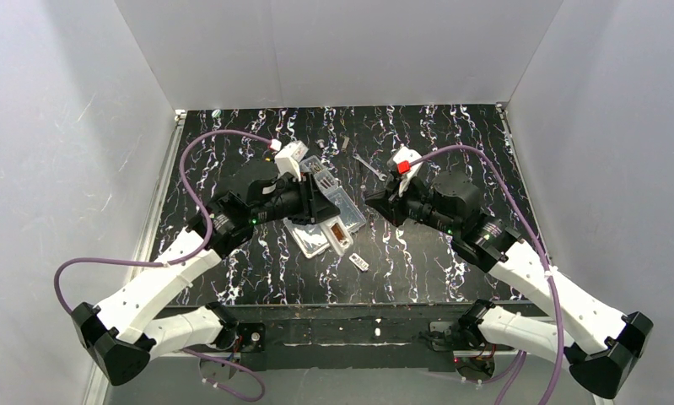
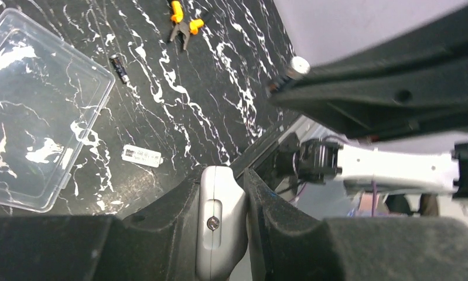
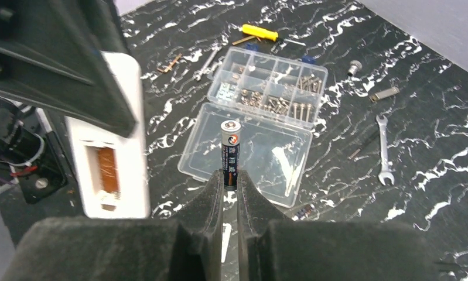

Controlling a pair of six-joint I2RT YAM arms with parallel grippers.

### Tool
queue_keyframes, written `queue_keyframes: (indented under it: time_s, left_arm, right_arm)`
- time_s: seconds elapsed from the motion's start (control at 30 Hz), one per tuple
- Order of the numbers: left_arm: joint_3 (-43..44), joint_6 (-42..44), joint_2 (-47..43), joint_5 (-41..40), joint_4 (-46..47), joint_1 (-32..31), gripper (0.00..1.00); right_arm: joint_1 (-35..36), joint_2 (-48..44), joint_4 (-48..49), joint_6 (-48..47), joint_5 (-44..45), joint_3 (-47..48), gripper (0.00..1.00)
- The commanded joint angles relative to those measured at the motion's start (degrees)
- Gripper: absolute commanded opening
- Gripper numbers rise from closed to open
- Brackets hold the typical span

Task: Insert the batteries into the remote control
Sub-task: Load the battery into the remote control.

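My left gripper (image 1: 323, 209) is shut on one end of the white remote control (image 1: 338, 231) and holds it above the table; its open compartment shows brown inside. In the left wrist view the remote's end (image 2: 219, 216) sits clamped between the fingers of my left gripper (image 2: 222, 175). My right gripper (image 1: 374, 200) is shut on a dark battery (image 3: 229, 149) that stands out past its tips (image 3: 229, 177), just right of the remote (image 3: 108, 152) and apart from it. A second battery (image 2: 119, 67) lies on the table.
A clear compartment box (image 3: 266, 88) with screws lies open, its lid (image 3: 249, 155) below the held battery. A small white cover piece (image 1: 358, 261) lies near the front. A wrench (image 3: 383, 149), a yellow screwdriver (image 3: 259, 32) and orange pliers (image 2: 181, 17) lie around.
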Motion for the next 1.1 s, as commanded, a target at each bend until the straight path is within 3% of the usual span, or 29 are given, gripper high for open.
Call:
queue_keyframes:
  time_s: [0.0,0.2,0.33,0.67,1.07]
  left_arm:
    - [-3.6,-11.6,-3.0,-7.4,9.6,-0.2,0.0]
    - [-2.3,-14.4,-3.1,-9.5,7.1,-0.1,0.0]
    - [-3.1,-21.7,-2.5,-11.0,8.3,-0.2,0.0]
    - [-1.0,-26.6,0.2,-7.4,9.3,-0.2,0.0]
    - [-2.4,-29.4,2.6,-7.6,12.6,-0.2,0.0]
  right_arm:
    - [1.6,-0.8,6.1,3.9,-2.6,3.1,0.01]
    - [2.5,-0.6,5.1,4.4,-9.6,3.7,0.01]
    - [2.7,0.4,3.0,3.7,-13.4,4.7,0.01]
    - [2.8,0.6,0.5,0.3,-4.4,5.4,0.01]
    - [2.7,1.8,-3.8,-2.3,-9.2,5.5,0.01]
